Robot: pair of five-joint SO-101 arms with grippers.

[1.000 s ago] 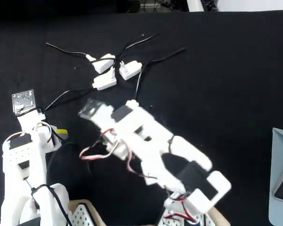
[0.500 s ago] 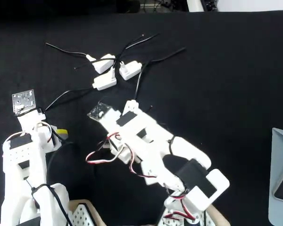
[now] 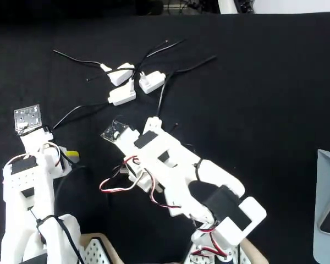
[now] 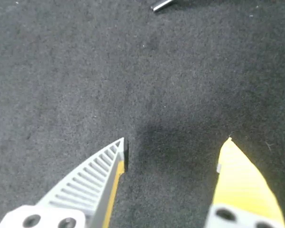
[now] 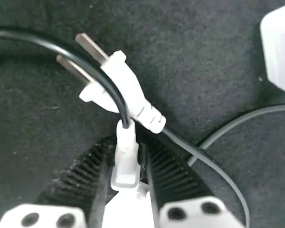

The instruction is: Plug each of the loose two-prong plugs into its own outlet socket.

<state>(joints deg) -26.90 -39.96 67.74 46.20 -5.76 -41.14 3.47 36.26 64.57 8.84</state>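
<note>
Three white outlet sockets (image 3: pixel 121 73) (image 3: pixel 152 81) (image 3: pixel 121 95) lie clustered at the back of the black table, with black cables running off them. In the middle, my right gripper (image 3: pixel 154 122) (image 5: pixel 126 142) is shut on a white plug body (image 5: pixel 126 159), whose black cable (image 5: pixel 47 42) leads away from the fingers. Just beyond the fingertips, a second white two-prong plug (image 5: pixel 115 88) lies on the cloth with its prongs pointing away. One socket's corner (image 5: pixel 280 47) shows nearby. At the near left, my left gripper (image 4: pixel 173 152) (image 3: pixel 70 155) hangs open over bare cloth, holding nothing.
Black cables (image 3: pixel 187 66) fan out from the sockets toward the back and left. A cable end (image 4: pixel 161 4) lies ahead of the left gripper. A grey tray (image 3: pixel 329 209) sits at the table's right edge. The right half of the cloth is free room.
The right arm's wrist has turned and its head has shifted slightly right and nearer over the plug. The left arm, sockets and cables have stayed put.
</note>
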